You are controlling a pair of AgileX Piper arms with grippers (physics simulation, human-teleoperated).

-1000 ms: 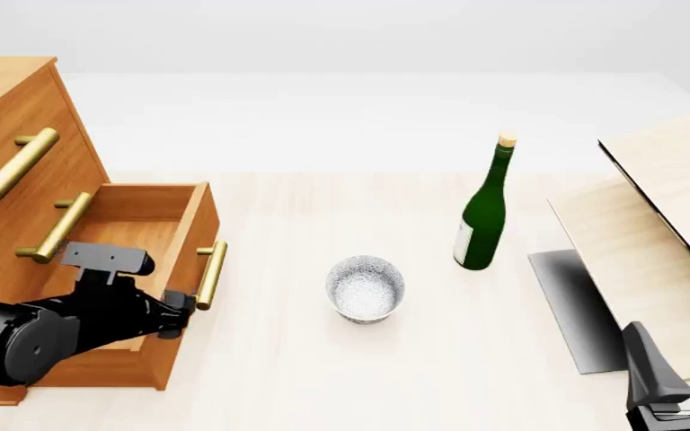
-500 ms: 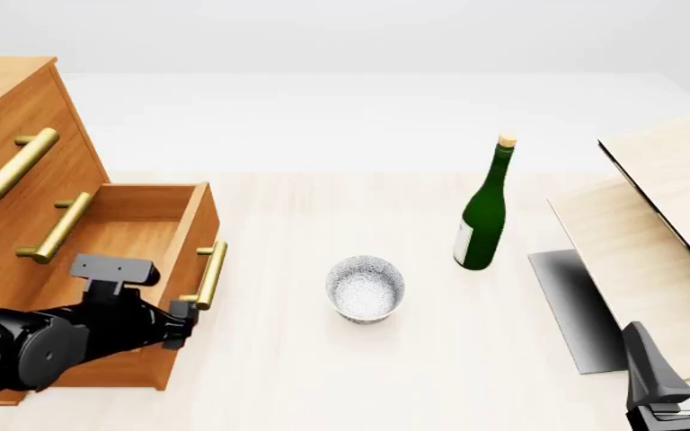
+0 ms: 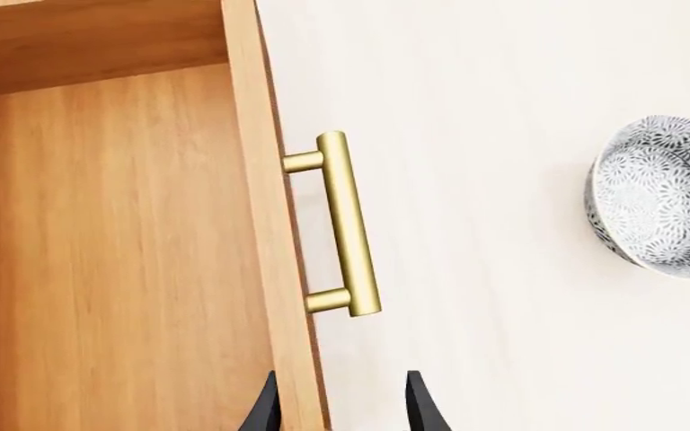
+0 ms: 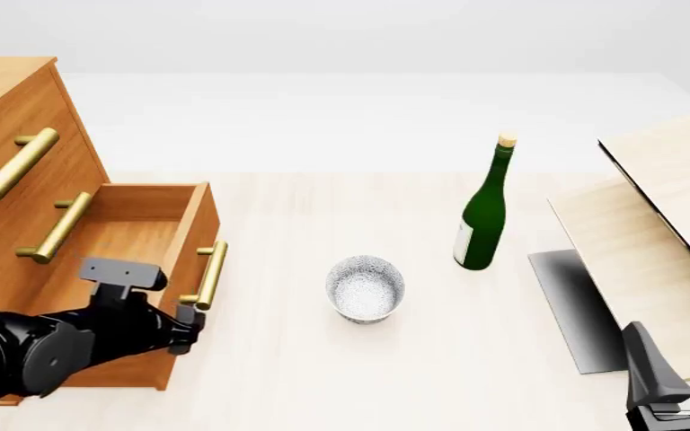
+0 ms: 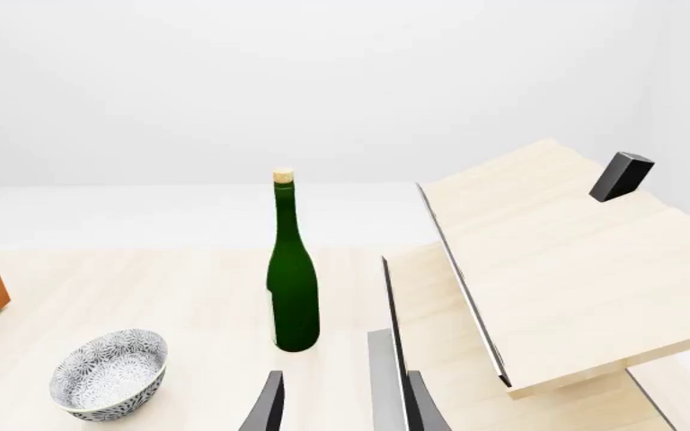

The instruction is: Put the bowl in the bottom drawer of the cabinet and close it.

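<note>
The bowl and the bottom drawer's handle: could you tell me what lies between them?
Only bare table between the bowl and the handle, per the front view.

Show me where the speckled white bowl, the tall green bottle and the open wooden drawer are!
speckled white round bowl (image 4: pixel 366 287), front view, inside hollow.
tall green glass bottle (image 4: pixel 483 220), front view, body.
open orange-brown wooden bottom drawer (image 4: pixel 197 235), front view, front panel's top edge.

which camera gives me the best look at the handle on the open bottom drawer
The left wrist view. The brass handle fills the middle of that picture, its whole bar and both posts unobstructed on the bottom drawer, with the left hand just short of it. The front view shows it small, at the arm's tip. In the right wrist view it is almost entirely cut off.
</note>
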